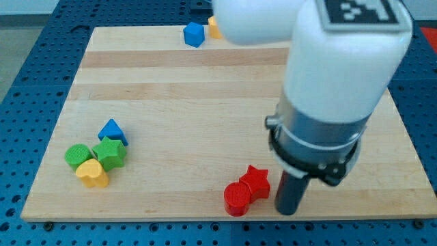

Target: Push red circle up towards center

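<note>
Rod, not fingers, ended the arm, so nothing could spread or pinch; my tip (289, 210) stood on the board at the frame's lower right, just beside the red star (256, 180) and a little right of the red circle (237, 198). Circle and star touched, near the bottom edge of the wooden board (205, 82). I judged the approach step in hand: the tip had yet to get under the circle. The next move called for circling below it, then pushing toward the frame's top, with the star likely dragged along. Far left clustered a green circle (77, 155), yellow block (92, 173), green block (109, 152) and blue triangle (113, 130); a blue cube (194, 33) sat at top.
</note>
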Robot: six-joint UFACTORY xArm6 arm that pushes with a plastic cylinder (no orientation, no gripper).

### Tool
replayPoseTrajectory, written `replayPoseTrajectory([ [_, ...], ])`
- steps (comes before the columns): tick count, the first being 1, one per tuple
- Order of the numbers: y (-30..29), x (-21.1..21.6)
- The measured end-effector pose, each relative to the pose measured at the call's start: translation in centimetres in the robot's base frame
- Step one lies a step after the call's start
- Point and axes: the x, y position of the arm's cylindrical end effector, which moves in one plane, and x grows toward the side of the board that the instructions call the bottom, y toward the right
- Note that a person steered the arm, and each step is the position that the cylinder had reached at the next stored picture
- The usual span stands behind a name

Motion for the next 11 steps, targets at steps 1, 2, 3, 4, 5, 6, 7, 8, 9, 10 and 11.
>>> replayPoseTrajectory([
  [1,-2.9,0.1],
  [2,-11.9,0.1],
  [3,-16.9,0.1],
  [4,-16.9,-0.4],
  [5,-17.0,-2.4],
  [6,-17.2,-4.6],
  [7,-17.1,-6.9],
  [8,-16.4,-8.5],
  [9,-16.4,-10.5],
  [10,-16.5,-12.6],
  [11,-17.1,-14.9],
])
